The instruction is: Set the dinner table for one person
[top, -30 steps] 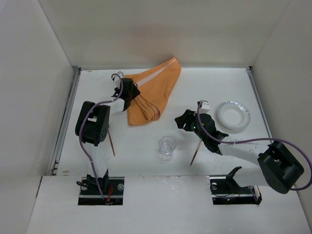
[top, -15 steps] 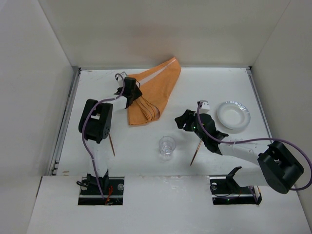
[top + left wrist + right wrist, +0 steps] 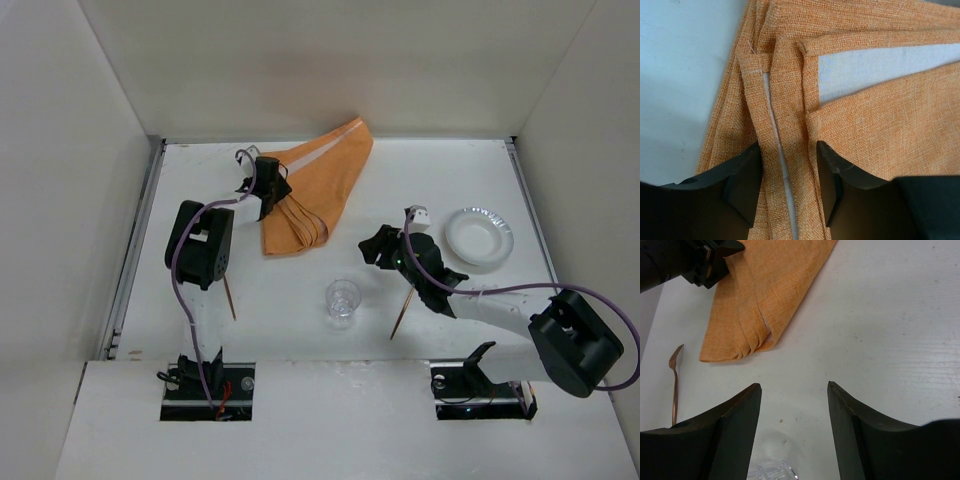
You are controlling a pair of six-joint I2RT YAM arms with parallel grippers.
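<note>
On the white dinner table lies a folded orange placemat at the back centre. My left gripper is down on its left edge. In the left wrist view the gripper is open, its black fingers straddling a hemmed strip of the placemat with cloth filling the gap. My right gripper hovers open over bare table, nothing between its fingers. A clear plastic cup stands just below it, its rim showing at the frame bottom.
A white plate sits at the right. One copper utensil lies by the left arm, another under the right arm. Metal rails run along the table's left and right edges; white walls enclose the table.
The left gripper has edged slightly right and farther onto the placemat's edge. The right arm, cup and plate have not moved.
</note>
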